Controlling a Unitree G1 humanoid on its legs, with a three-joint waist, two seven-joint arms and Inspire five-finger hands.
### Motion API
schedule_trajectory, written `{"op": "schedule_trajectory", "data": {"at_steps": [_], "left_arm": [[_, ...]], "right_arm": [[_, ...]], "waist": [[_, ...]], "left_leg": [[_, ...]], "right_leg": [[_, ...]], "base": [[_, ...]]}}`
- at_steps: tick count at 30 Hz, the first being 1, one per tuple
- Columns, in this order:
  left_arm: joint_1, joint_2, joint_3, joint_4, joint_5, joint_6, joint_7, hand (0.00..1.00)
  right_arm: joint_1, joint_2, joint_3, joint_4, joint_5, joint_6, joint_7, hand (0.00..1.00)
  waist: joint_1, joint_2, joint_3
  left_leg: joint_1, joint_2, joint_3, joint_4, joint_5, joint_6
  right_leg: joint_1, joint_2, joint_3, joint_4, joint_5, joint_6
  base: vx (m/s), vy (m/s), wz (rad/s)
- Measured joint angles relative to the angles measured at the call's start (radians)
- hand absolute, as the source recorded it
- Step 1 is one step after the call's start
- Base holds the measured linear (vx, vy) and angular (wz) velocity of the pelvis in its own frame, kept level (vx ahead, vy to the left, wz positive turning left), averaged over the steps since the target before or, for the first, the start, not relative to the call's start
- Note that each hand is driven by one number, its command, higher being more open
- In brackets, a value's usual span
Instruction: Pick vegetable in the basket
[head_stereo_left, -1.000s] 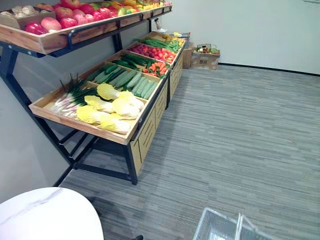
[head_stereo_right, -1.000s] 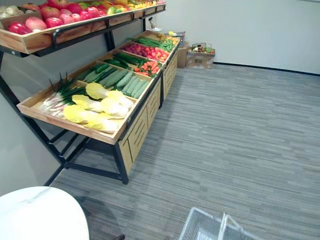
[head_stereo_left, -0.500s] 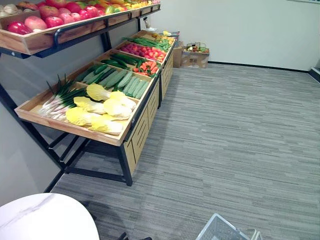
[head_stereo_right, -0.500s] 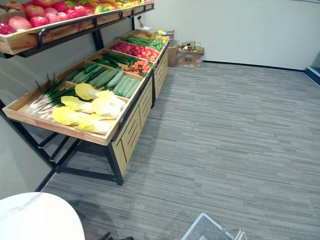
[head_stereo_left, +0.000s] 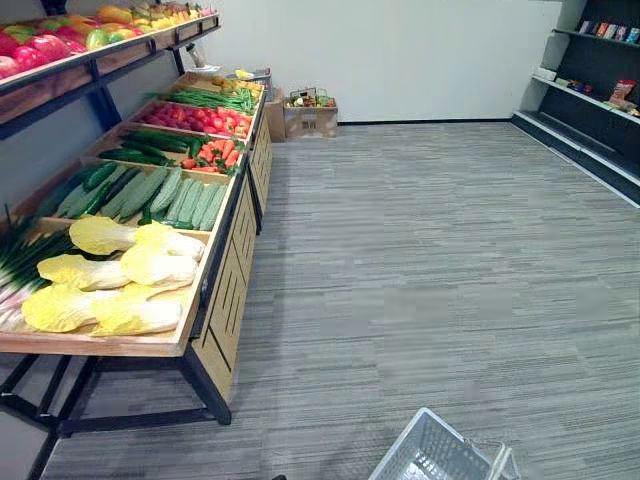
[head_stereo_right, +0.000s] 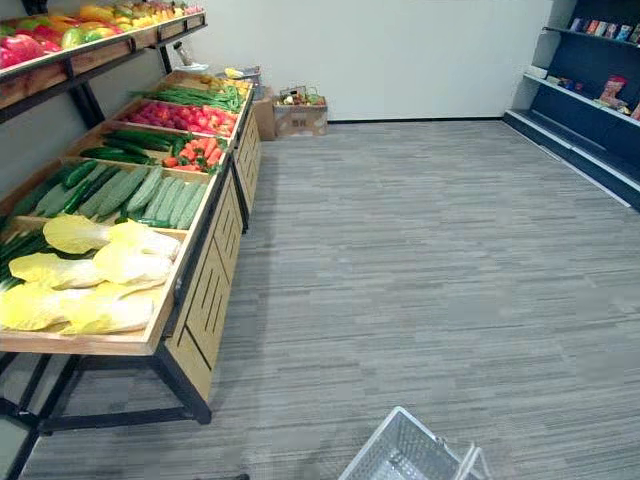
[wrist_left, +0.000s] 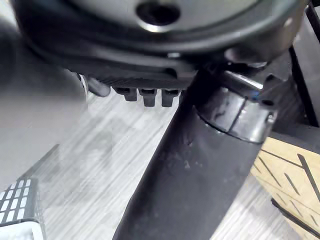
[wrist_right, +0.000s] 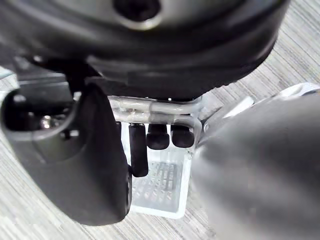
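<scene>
Holding, seemingly, with the right hand (wrist_right: 95, 165) curled round the handles (wrist_right: 150, 108) of the wire basket (head_stereo_left: 440, 458); the left hand (wrist_left: 190, 165) is empty. Step nearer the napa cabbages (head_stereo_left: 120, 285) on the wooden stand (head_stereo_left: 100, 346) to the left before reaching, carrying the load level. Cut off at the lower edge, so hard to judge inside.

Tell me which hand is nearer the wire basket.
Right. The right hand is curled round the handle of the wire basket. The left hand hangs apart from it, over the floor, with a basket corner off to its side.
</scene>
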Motion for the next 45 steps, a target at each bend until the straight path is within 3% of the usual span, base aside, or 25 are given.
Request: {"op": "schedule_trajectory", "data": {"at_steps": [13,19,26,30,32,34,35,36,37,39,41,42,43,44,45], "left_arm": [[0.0,0.004,0.0,0.0,0.014,0.007,0.003,1.0],[-0.009,0.024,-0.071,0.007,0.076,0.013,0.023,1.0],[-0.021,0.038,-0.115,0.024,0.078,0.016,0.019,1.0],[-0.028,0.045,-0.118,0.015,0.084,0.022,0.009,1.0],[-0.026,0.062,-0.144,-0.008,0.11,0.035,0.009,1.0],[-0.021,0.061,-0.133,-0.016,0.11,0.038,0.012,1.0],[-0.021,0.064,-0.128,-0.016,0.11,0.044,0.013,1.0],[-0.02,0.067,-0.122,-0.017,0.11,0.05,0.013,1.0],[-0.022,0.066,-0.093,-0.017,0.11,0.061,0.012,1.0],[-0.024,0.058,-0.065,-0.017,0.119,0.066,0.013,1.0],[-0.023,0.05,-0.027,-0.017,0.121,0.069,0.017,1.0],[-0.021,0.044,-0.016,-0.017,0.121,0.069,0.022,1.0],[-0.02,0.032,-0.013,-0.015,0.121,0.067,0.026,1.0],[-0.02,0.022,-0.005,-0.015,0.123,0.062,0.026,1.0],[-0.021,0.009,0.02,-0.021,0.123,0.062,0.023,1.0]], "right_arm": [[0.005,0.001,0.028,0.013,0.01,-0.003,-0.018,0.0],[0.006,-0.001,0.025,0.021,0.008,-0.006,-0.022,0.0],[-0.001,-0.008,0.027,0.021,-0.002,0.0,-0.022,0.0],[-0.019,-0.017,0.027,0.017,0.007,0.001,-0.036,0.0],[-0.021,-0.016,0.025,0.011,0.017,-0.001,-0.046,0.0],[-0.049,-0.018,0.024,-0.005,0.018,-0.009,-0.052,0.0],[-0.061,-0.023,0.025,-0.009,0.018,-0.009,-0.051,0.0],[-0.063,-0.021,0.026,-0.009,0.016,-0.007,-0.051,0.0],[-0.065,-0.007,0.027,-0.009,0.015,-0.007,-0.042,0.0],[-0.066,-0.003,0.027,-0.01,0.016,-0.009,-0.035,0.0],[-0.065,-0.006,0.028,-0.02,0.017,-0.011,-0.034,0.0],[-0.064,-0.008,0.028,-0.022,0.017,-0.011,-0.034,0.0],[-0.064,-0.008,0.028,-0.023,0.011,-0.007,-0.035,0.0],[-0.069,-0.017,0.028,-0.026,0.008,-0.005,-0.035,0.0],[-0.074,-0.024,0.026,-0.037,0.009,-0.006,-0.035,0.0]], "waist": [[0.005,-0.006,-0.006],[0.004,-0.006,-0.006],[0.001,-0.009,0.007],[-0.007,-0.012,0.032],[-0.019,-0.027,0.041],[-0.016,-0.019,0.055],[-0.018,-0.004,0.071],[-0.022,-0.015,0.075],[-0.023,-0.02,0.075],[-0.026,-0.018,0.075],[-0.029,-0.015,0.077],[-0.029,-0.009,0.077],[-0.027,-0.001,0.074],[-0.022,0.023,0.082],[-0.021,0.03,0.097]], "left_leg": [[0.006,0.001,-0.022,-0.009,0.0,0.0],[0.028,0.001,-0.006,-0.009,-0.007,-0.002],[0.017,0.001,0.028,0.097,-0.077,0.009],[-0.004,-0.024,0.018,0.174,-0.126,0.034],[-0.011,-0.057,-0.021,0.206,-0.154,0.056],[0.003,-0.055,-0.015,0.203,-0.164,0.07],[0.025,-0.047,-0.015,0.199,-0.168,0.076],[0.049,-0.036,-0.017,0.198,-0.178,0.078],[0.078,-0.011,-0.018,0.183,-0.192,0.068],[0.081,0.022,-0.022,0.183,-0.211,0.049],[0.102,0.05,-0.024,0.187,-0.246,0.015],[0.113,0.061,-0.026,0.188,-0.259,0.004],[0.134,0.09,-0.027,0.189,-0.28,-0.019],[0.145,0.111,-0.026,0.188,-0.272,-0.023],[0.164,0.115,-0.028,0.181,-0.249,-0.021]], "right_leg": [[0.036,0.002,-0.039,-0.048,0.012,0.002],[0.065,0.002,-0.042,-0.086,0.037,0.009],[0.065,-0.01,-0.031,-0.049,0.036,0.011],[0.023,-0.051,-0.059,0.071,-0.046,0.041],[-0.008,-0.098,-0.103,0.193,-0.102,0.093],[-0.093,-0.112,-0.141,0.373,-0.087,0.091],[-0.11,-0.117,-0.149,0.435,-0.078,0.081],[-0.115,-0.118,-0.17,0.453,-0.092,0.064],[-0.143,-0.096,-0.183,0.419,-0.103,0.045],[-0.185,-0.066,-0.189,0.307,-0.092,0.048],[-0.202,-0.056,-0.191,0.143,0.004,0.036],[-0.198,-0.053,-0.196,0.132,0.054,0.034],[-0.181,-0.032,-0.227,0.127,0.127,-0.02],[-0.173,-0.017,-0.246,0.164,0.101,-0.025],[-0.197,-0.03,-0.262,0.27,0.035,-0.045]], "base": [[0.0,0.0,0.07],[0.01,0.019,-0.1],[-0.04,0.035,-0.18],[-0.08,0.07,0.04],[-0.03,0.067,0.38],[0.0,0.055,-0.05],[0.04,0.071,-0.08],[0.12,0.05,0.02],[0.18,-0.033,0.05],[0.28,-0.139,0.01],[0.39,-0.229,0.04],[0.46,-0.261,0.07],[0.49,-0.268,0.09],[0.49,-0.263,0.19],[0.45,-0.273,0.26]]}}
